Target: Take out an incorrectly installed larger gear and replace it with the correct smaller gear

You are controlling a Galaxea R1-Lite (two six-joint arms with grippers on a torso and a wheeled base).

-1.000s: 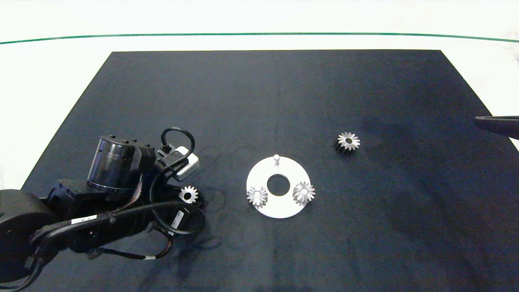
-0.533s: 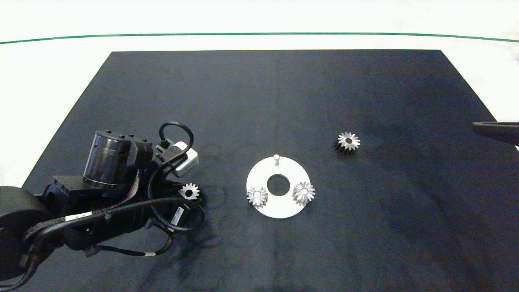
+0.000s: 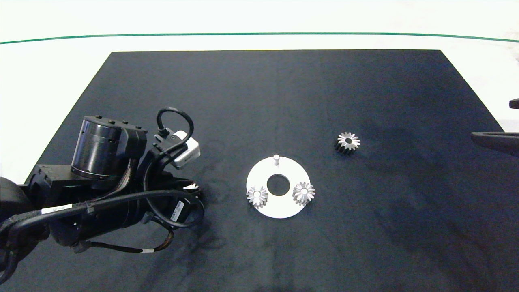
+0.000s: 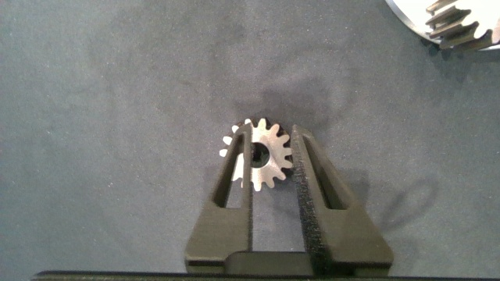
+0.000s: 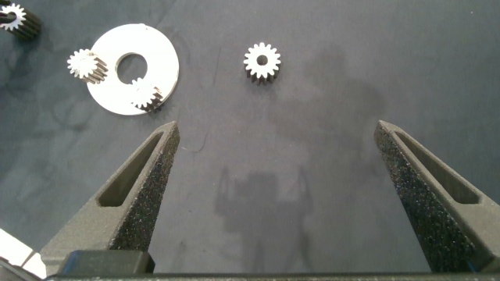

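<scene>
The smaller gear (image 4: 264,156), flat with blunt teeth and a wide dark hole, lies on the mat below the fingers of my left gripper (image 4: 271,133), which is partly open. In the head view only a sliver of this gear (image 3: 192,187) shows under the left wrist, left of the white plate (image 3: 279,209). The larger gear (image 3: 348,141), star-toothed with dark sides, lies on the mat to the right of and beyond the plate, also seen as the larger gear (image 5: 262,61) from the right wrist. My right gripper (image 5: 277,129) hangs open at the mat's right edge, holding nothing.
The round plate (image 5: 156,58) carries two pale-centred gears (image 3: 257,196) (image 3: 303,192) and a bare white peg (image 3: 276,159) at its far side. A black mat (image 3: 275,93) covers the white table. The left arm (image 3: 101,190) fills the near left.
The left wrist has risen and shifted away from the near edge. The smaller gear is now mostly hidden under the wrist. The right gripper edged slightly inward.
</scene>
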